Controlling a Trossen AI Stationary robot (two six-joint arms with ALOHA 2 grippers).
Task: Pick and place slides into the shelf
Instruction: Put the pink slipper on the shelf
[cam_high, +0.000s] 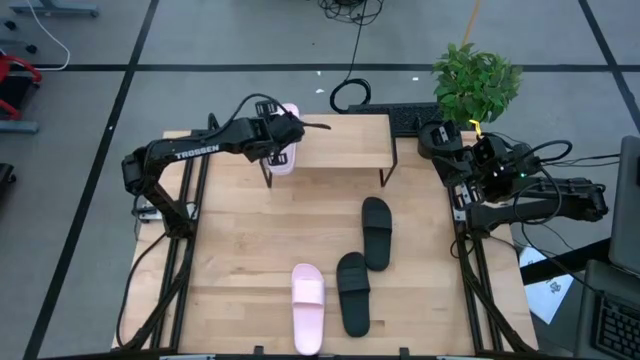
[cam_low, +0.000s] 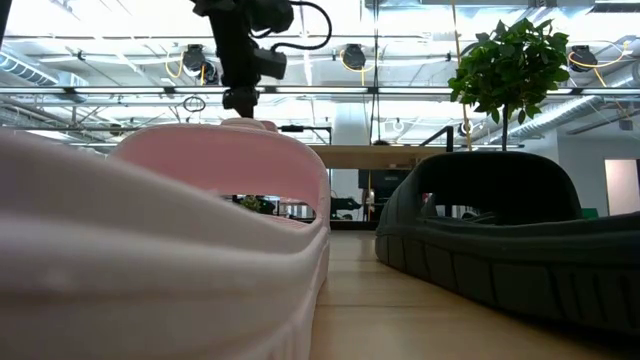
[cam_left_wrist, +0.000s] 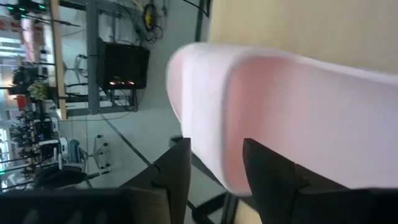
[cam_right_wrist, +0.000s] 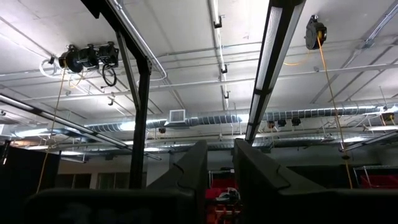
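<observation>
The left end effector has let go of a pink slide (cam_high: 283, 152), which lies at the shelf's (cam_high: 335, 142) left end, long axis front-to-back. Other pink slide (cam_high: 307, 307) and both black ones (cam_high: 352, 292) (cam_high: 377, 231) lie lengthwise on the surface (cam_high: 240, 250), well apart from the shelf. Right end effector (cam_high: 470, 150) is parked by the plant (cam_high: 477, 80), fingers nearly together, pointing at the ceiling (cam_right_wrist: 186, 56).
</observation>
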